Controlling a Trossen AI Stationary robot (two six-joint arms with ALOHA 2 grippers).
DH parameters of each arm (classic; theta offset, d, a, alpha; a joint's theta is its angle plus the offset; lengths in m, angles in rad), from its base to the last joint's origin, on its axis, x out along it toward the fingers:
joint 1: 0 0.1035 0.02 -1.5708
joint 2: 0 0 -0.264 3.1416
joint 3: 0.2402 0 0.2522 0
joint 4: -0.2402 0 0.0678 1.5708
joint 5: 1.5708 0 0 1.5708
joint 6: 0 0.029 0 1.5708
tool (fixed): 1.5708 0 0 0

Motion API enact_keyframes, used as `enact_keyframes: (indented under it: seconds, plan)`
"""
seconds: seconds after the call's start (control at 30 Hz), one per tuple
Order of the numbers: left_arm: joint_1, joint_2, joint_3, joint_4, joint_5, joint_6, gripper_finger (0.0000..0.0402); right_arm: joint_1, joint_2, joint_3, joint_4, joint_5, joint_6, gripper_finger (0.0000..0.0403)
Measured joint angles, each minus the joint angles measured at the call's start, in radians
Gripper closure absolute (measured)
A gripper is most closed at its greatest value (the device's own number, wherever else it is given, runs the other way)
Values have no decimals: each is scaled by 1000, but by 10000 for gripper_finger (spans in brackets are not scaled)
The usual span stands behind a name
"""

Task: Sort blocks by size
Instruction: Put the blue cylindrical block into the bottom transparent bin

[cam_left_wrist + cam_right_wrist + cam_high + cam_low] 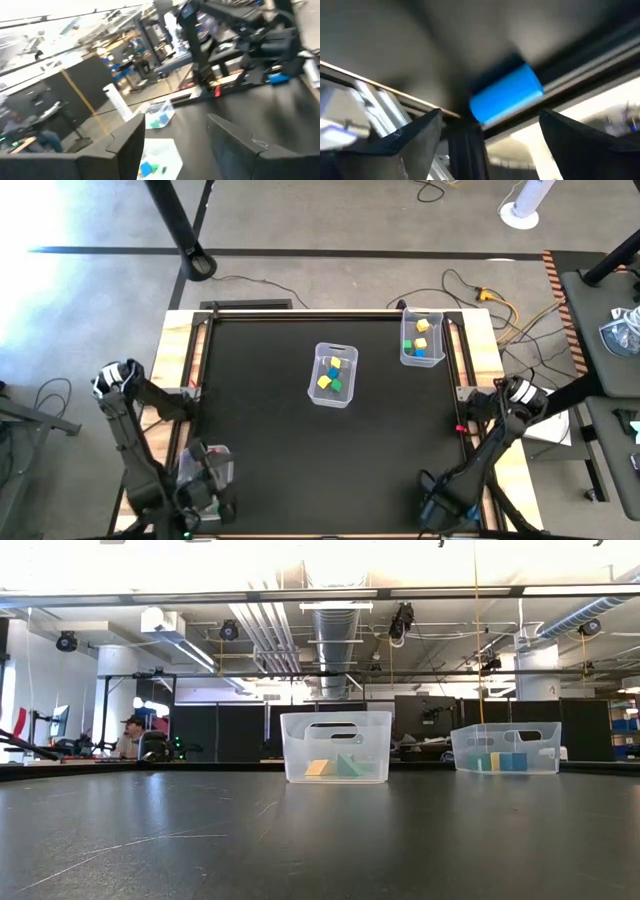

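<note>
Blocks all binned but a blue cylinder, both my arms parked at the table's near edge.

Small coloured blocks (333,376) sit in two clear plastic bins (318,394). Left gripper (175,145) and right gripper (487,135) spread wide, empty.

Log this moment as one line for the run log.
blocks: in both bins | table: blue cylinder loose | left gripper: open, near edge | right gripper: open, near edge

Premises: an industrial robotics lab or workshop, shown by exposed ceiling ducts (335,635), concrete floor (90,290) with trailing cables (480,290), dark partitions (240,732), and a person (130,735) seated at a workstation.
</note>
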Motion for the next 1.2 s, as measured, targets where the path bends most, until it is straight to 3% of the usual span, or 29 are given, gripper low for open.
enact_keyframes:
  seconds: [0.2,0.67,1.2]
  plan:
    - [85,0,-138,96,-3,-65,207,2,0,-62,10,-91,-22,58]
    - [131,0,-421,505,14,-76,207,5,-1,-142,199,-91,85,89]
    - [134,14,-385,512,-4,-24,207,-11,-1,-62,286,-56,126,101]
